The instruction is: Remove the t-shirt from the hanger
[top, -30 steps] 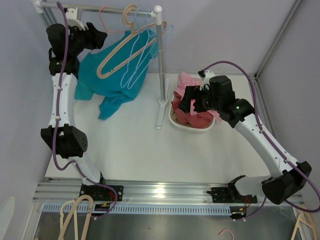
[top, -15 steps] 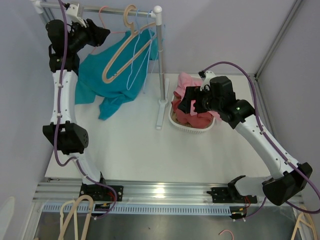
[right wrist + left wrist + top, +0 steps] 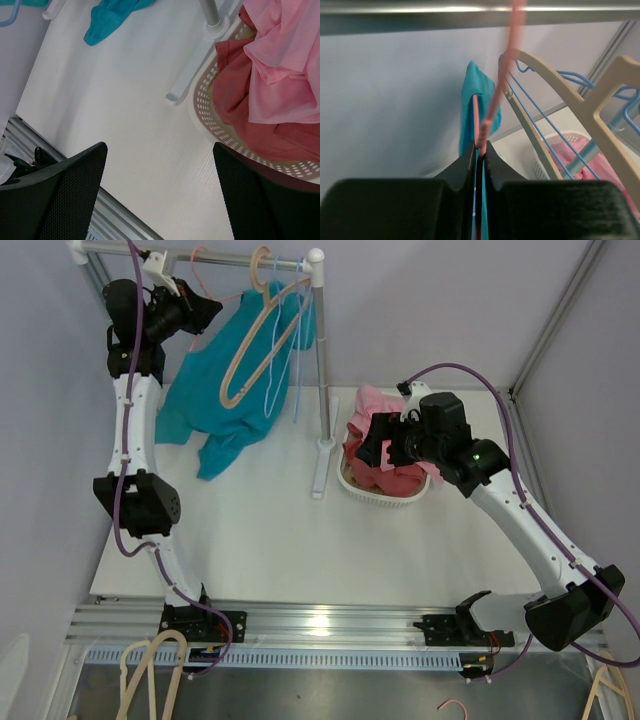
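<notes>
Two arms up; which is working? — spotter
Left. My left gripper (image 3: pixel 480 150) has just narrowed from wide to a pinch on the pink hanger (image 3: pixel 492 107) wire, right under the rail (image 3: pixel 470 10). Right gripper (image 3: pixel 159 150) unchanged: jaws wide, empty, beside the basket (image 3: pixel 200 107). — me
Shirt? — spotter
The t-shirt (image 3: pixel 215 390) still hangs there, swung right toward the post (image 3: pixel 321 350), tail on the table (image 3: pixel 260 540). Hanger secured, I judge; cloth not yet off, so the pulling remains. — me
</notes>
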`<action>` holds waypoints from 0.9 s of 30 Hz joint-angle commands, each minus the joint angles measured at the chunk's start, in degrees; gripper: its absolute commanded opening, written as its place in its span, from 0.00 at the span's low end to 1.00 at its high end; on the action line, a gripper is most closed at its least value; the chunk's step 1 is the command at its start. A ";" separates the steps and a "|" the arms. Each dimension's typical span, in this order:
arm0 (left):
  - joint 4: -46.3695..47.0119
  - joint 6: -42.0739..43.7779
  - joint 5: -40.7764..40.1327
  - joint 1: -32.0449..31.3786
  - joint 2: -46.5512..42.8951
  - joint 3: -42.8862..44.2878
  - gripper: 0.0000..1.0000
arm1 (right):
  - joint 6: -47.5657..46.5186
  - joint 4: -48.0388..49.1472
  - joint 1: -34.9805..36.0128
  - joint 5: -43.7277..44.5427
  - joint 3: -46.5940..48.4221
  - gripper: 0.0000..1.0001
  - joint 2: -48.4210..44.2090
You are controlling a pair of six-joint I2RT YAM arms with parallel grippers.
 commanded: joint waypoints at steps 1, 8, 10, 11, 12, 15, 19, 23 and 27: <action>0.89 -0.83 1.05 0.24 -0.07 2.87 0.07 | 0.72 0.68 0.39 -0.22 0.30 0.92 -1.38; 2.47 -2.33 0.35 -0.02 -1.65 2.87 0.01 | 0.90 1.03 0.83 -0.31 -0.14 0.92 -1.03; 2.65 -2.16 -0.01 -0.63 -2.62 2.78 0.01 | 0.99 1.12 0.92 -0.31 -0.14 0.92 -1.11; 2.56 -1.81 -1.14 -0.90 -3.06 2.69 0.01 | 0.99 1.03 1.00 -0.31 -0.06 0.92 -1.03; 2.38 -1.45 -1.85 -1.60 -3.58 2.69 0.01 | 0.99 1.12 1.00 -0.31 -0.14 0.92 -1.03; 1.77 -0.75 -5.45 -2.48 -5.52 2.78 0.01 | 1.07 1.12 1.09 -0.31 -0.06 0.92 -1.03; -0.69 0.65 -15.28 -3.97 -9.64 0.94 0.01 | 1.16 1.21 1.44 -0.22 -0.32 0.92 -1.29; 1.41 3.38 -21.45 -5.64 -14.03 -3.98 0.01 | 1.25 1.65 2.06 -0.49 -0.67 0.92 -1.47; 2.91 3.47 -23.38 -5.91 -16.85 -6.89 0.01 | 1.16 1.65 2.50 -0.40 -1.11 0.92 -1.82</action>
